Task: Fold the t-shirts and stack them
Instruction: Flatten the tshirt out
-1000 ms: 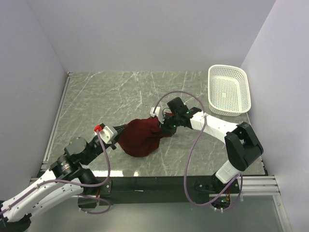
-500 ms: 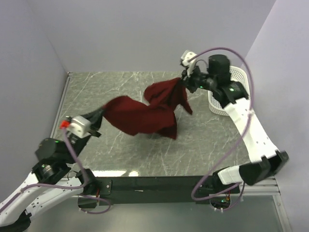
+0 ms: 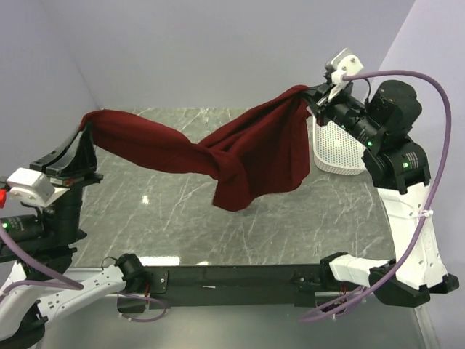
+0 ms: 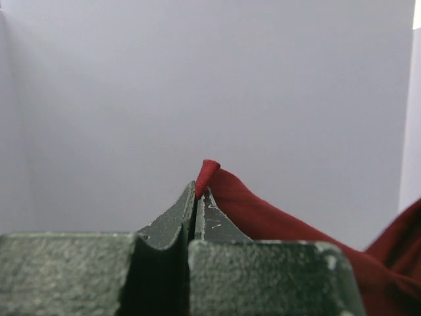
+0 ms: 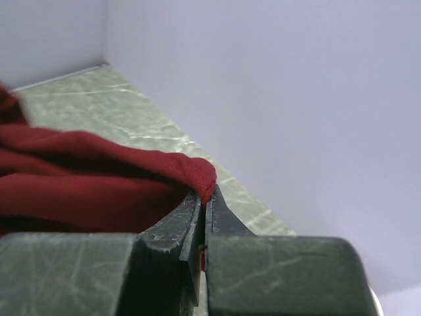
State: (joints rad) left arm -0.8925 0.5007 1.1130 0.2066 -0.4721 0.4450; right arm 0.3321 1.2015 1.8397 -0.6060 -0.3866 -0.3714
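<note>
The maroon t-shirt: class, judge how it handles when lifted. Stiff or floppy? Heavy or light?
Likely floppy: the t-shirt sags and twists between the left gripper and right gripper. Probably light: two small pinches at its edges hold it aloft.

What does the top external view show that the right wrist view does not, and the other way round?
Only the top view: the left gripper holding one end, the white basket, the whole t-shirt stretched between both arms. Only the right wrist view: close up, the right gripper shut on a rolled fold of cloth. Both: the t-shirt, the marble table, the right gripper.
</note>
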